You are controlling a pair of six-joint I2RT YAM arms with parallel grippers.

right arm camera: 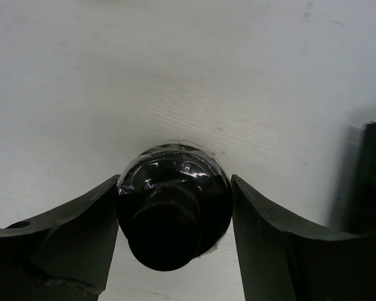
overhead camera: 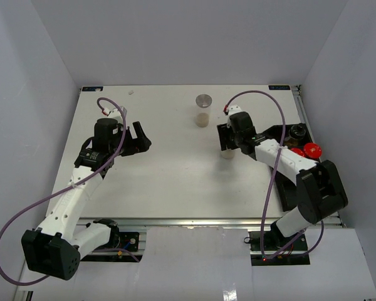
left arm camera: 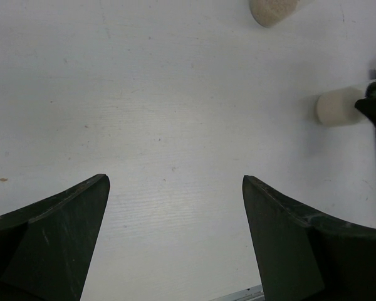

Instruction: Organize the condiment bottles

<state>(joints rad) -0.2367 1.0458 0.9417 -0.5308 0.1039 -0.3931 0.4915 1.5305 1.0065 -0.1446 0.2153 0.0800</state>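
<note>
Condiment bottle with a silver lid (overhead camera: 203, 110) stands upright at the far middle of the white table (overhead camera: 163, 182), we see from above; red-capped bottles (overhead camera: 311, 149) and a dark bottle (overhead camera: 296, 130) sit at the black tray (overhead camera: 287, 191) on the right, and grey walls (overhead camera: 25, 63) enclose everything. At the left wrist, the left gripper (left arm camera: 175, 182) gapes wide, holding nothing. Only the right wrist shows us the right gripper (right arm camera: 174, 188) pressing both sides of a black-capped bottle (right arm camera: 173, 210).
</note>
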